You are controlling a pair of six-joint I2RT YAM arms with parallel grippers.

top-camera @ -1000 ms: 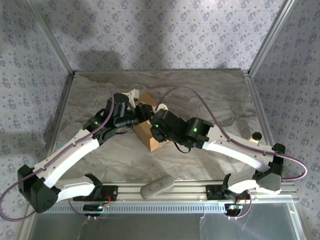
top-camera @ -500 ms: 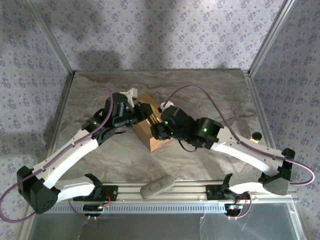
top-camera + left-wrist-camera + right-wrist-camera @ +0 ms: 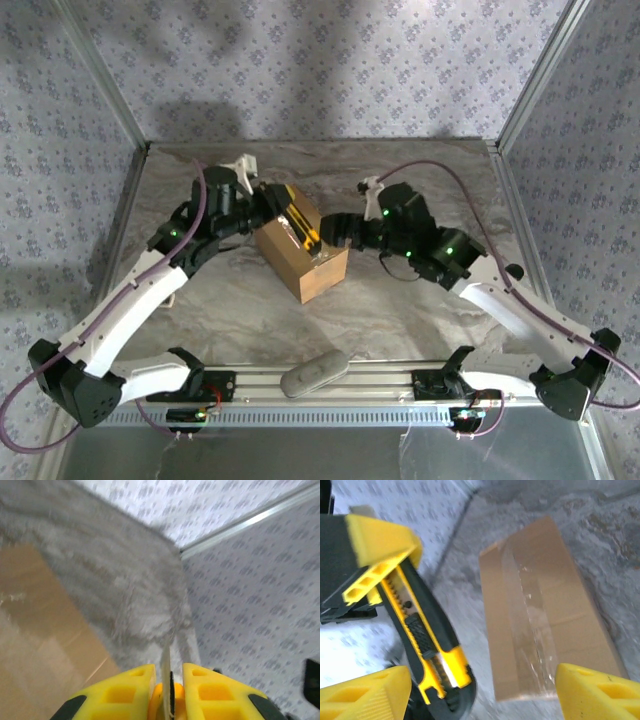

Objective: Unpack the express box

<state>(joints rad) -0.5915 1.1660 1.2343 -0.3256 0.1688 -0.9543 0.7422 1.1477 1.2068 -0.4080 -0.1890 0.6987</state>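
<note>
The express box, a brown carton with clear tape along its top seam, lies mid-table, seen also in the right wrist view and at the left of the left wrist view. My left gripper is shut on a yellow-and-black utility knife held over the box's far end. Its blade pokes out between the yellow fingers. My right gripper stands open just right of the knife, its yellow fingertips wide apart and touching nothing.
A grey oval object rests on the near rail between the arm bases. A small black knob sits by the right wall. Aluminium posts and patterned walls close in the marbled table on three sides.
My right gripper has opened and drawn back to the right, off the knife. The left arm has shifted up and left with the knife, uncovering more of the box.
</note>
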